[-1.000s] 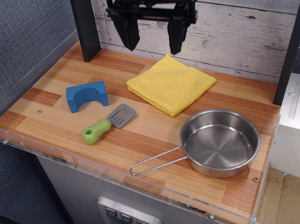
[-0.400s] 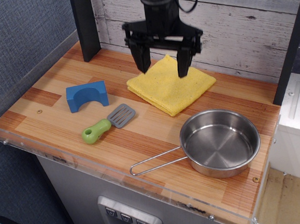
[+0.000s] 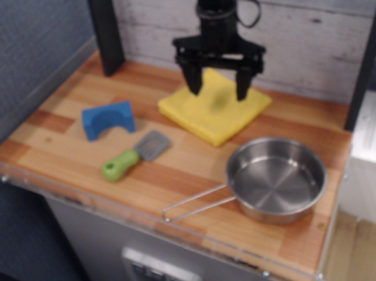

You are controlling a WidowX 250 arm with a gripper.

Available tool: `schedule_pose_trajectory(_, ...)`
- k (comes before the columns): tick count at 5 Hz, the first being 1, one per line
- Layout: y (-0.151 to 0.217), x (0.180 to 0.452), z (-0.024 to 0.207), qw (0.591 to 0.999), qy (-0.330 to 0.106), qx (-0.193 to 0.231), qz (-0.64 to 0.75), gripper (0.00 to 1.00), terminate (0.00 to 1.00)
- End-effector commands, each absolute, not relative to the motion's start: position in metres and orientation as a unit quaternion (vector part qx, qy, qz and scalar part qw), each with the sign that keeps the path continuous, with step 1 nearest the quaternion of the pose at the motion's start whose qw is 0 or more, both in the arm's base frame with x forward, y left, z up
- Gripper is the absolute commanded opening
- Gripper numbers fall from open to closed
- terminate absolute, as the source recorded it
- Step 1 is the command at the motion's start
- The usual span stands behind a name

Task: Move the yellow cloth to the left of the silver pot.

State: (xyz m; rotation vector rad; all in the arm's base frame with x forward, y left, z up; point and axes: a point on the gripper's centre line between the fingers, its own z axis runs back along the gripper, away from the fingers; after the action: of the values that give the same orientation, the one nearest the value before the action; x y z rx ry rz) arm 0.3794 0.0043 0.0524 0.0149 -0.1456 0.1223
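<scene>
The yellow cloth (image 3: 207, 115) lies folded flat on the wooden counter near the back wall. The silver pot (image 3: 276, 179) stands at the front right, with its wire-loop handle (image 3: 196, 208) pointing to the front left. My black gripper (image 3: 220, 95) hangs straight down over the far part of the cloth. Its two fingers (image 3: 194, 81) are spread wide and hold nothing. The tips stand just above the cloth or at its surface; the frame is blurred and I cannot tell which.
A blue arch block (image 3: 109, 120) stands at the left. A small grey spatula with a green handle (image 3: 128, 160) lies in front of it. A dark post (image 3: 104, 30) stands at the back left. A clear plastic rim (image 3: 82, 197) runs along the counter's front edge.
My gripper has come down from high above the counter and moved right and back, ending low over the yellow cloth. It stays open. The cloth and pot have not moved.
</scene>
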Motion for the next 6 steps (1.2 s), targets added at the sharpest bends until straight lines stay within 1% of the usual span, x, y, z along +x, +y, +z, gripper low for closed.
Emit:
schedule_pose_trajectory(1, 0.027, 0.392, 0.054, 0.993, -0.088, 0.009, 0.082, 1.00, 0.00)
schedule_pose_trajectory(3, 0.014, 0.395, 0.028, 0.996, -0.065, -0.001, 0.056, 1.00, 0.00)
schedule_pose_trajectory(4, -0.001, 0.391, 0.015, 0.997, -0.063, -0.003, 0.044, 1.00, 0.00)
schedule_pose_trajectory(5, -0.013, 0.382, 0.009, 0.997, -0.067, -0.007, 0.039, 1.00, 0.00)
schedule_pose_trajectory(6, -0.018, 0.360, 0.005, 0.998, -0.061, -0.008, 0.031, 1.00, 0.00)
